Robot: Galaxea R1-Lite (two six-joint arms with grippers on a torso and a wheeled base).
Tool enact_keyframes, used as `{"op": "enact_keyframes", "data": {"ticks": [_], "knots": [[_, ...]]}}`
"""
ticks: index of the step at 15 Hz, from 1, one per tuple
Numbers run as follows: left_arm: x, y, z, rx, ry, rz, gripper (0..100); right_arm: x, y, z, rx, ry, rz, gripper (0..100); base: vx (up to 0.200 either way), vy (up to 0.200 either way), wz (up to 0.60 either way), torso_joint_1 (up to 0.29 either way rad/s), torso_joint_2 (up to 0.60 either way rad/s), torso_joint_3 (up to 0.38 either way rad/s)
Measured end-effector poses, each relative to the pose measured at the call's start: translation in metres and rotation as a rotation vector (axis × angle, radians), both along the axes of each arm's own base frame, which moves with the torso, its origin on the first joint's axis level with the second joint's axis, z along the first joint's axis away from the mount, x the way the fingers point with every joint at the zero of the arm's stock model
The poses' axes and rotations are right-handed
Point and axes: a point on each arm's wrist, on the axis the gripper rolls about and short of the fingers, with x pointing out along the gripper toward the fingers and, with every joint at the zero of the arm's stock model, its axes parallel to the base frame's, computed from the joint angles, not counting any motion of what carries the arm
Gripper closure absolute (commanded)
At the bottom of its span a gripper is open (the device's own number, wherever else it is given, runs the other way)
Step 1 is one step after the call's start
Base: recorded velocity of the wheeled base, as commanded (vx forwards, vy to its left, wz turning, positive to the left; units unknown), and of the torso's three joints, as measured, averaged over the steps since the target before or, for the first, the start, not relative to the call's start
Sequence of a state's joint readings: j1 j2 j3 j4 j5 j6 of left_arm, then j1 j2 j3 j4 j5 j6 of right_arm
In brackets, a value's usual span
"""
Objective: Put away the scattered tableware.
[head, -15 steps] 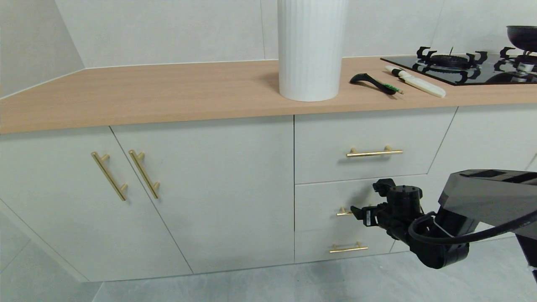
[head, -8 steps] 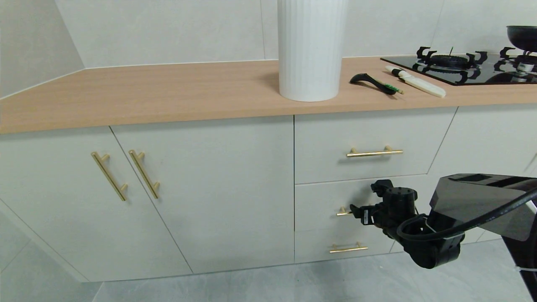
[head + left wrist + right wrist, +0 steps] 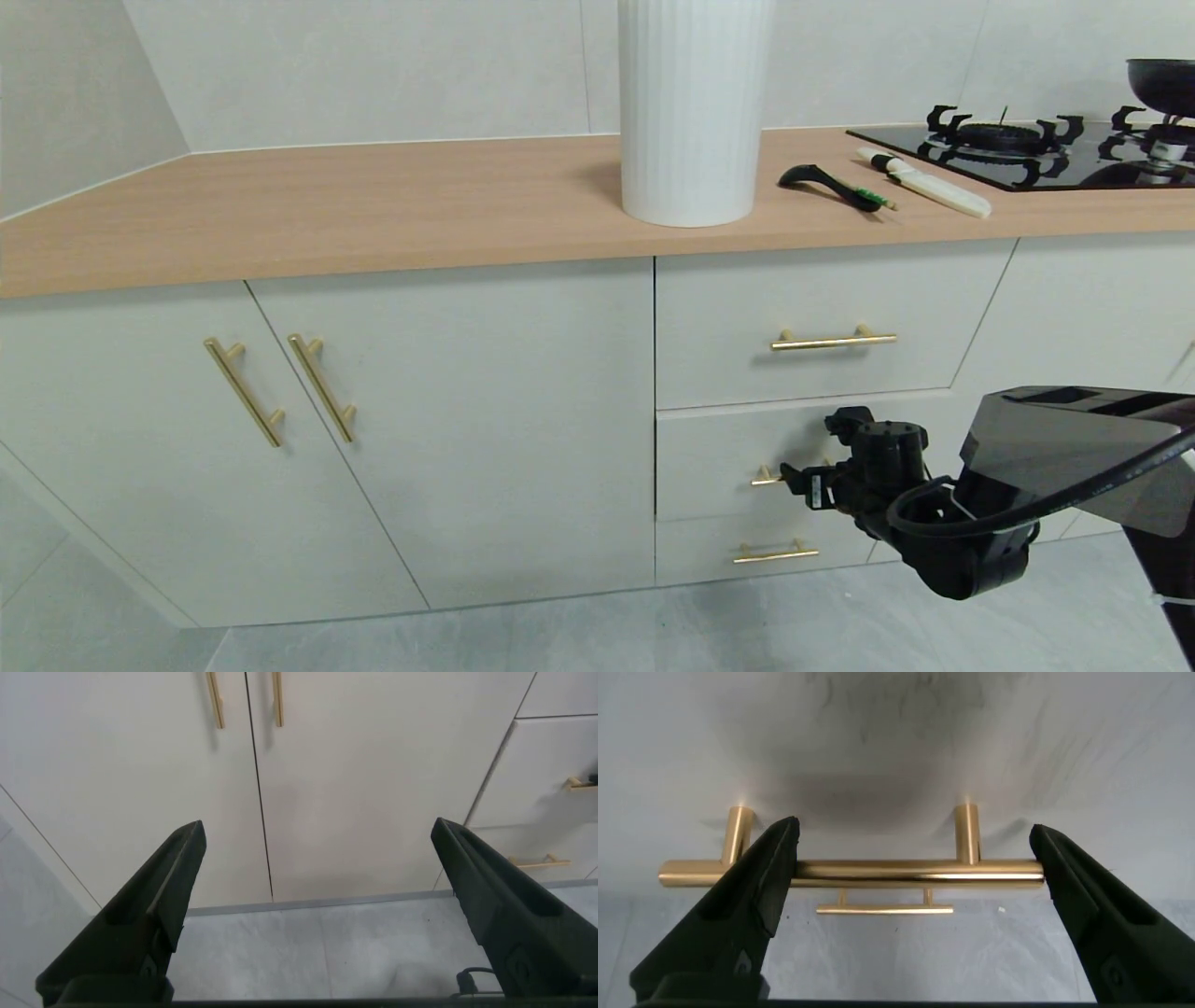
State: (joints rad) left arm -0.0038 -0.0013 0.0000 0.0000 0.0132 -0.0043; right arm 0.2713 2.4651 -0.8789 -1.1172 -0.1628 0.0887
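On the wooden countertop (image 3: 373, 205) lie a black spoon with a green handle (image 3: 834, 187) and a white knife (image 3: 926, 183), to the right of a tall white ribbed container (image 3: 691, 112). My right gripper (image 3: 794, 481) is low down at the middle drawer's gold handle (image 3: 764, 479). In the right wrist view the right gripper (image 3: 913, 831) is open, its fingers spread wide to either side of the handle bar (image 3: 878, 870). The middle drawer (image 3: 719, 457) stands slightly out from the cabinet face. My left gripper (image 3: 318, 826) is open, facing the cupboard doors (image 3: 374, 784) and holding nothing.
A black gas hob (image 3: 1027, 149) with a pan sits at the counter's right end. Above the middle drawer is a shut top drawer (image 3: 833, 341), and below it a bottom drawer handle (image 3: 775, 553). Two cupboard doors with gold handles (image 3: 280, 387) are to the left. Grey floor lies below.
My right arm has shifted a little down at the middle drawer's handle. A gap has appeared along the middle drawer's top edge as its front came slightly outward.
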Motion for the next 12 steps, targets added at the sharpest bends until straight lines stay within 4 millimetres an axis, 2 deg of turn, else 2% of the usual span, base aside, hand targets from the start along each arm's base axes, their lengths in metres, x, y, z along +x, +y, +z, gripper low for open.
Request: {"op": "enact_keyframes", "data": {"ticks": [4, 7, 12], "knots": [[0.000, 0.000, 0.000, 0.000, 0.000, 0.000, 0, -0.003, 0.000, 0.001, -0.004, 0.011, 0.002, 0, 0.000, 0.000, 0.00, 0.000, 0.00, 0.000], [0.000, 0.000, 0.000, 0.000, 0.000, 0.000, 0, -0.011, -0.002, 0.004, -0.020, 0.082, 0.009, 0, 0.000, 0.000, 0.00, 0.000, 0.00, 0.000], [0.000, 0.000, 0.000, 0.000, 0.000, 0.000, 0, -0.040, -0.005, 0.030, -0.044, 0.265, 0.062, 0, 0.000, 0.000, 0.00, 0.000, 0.00, 0.000]]}}
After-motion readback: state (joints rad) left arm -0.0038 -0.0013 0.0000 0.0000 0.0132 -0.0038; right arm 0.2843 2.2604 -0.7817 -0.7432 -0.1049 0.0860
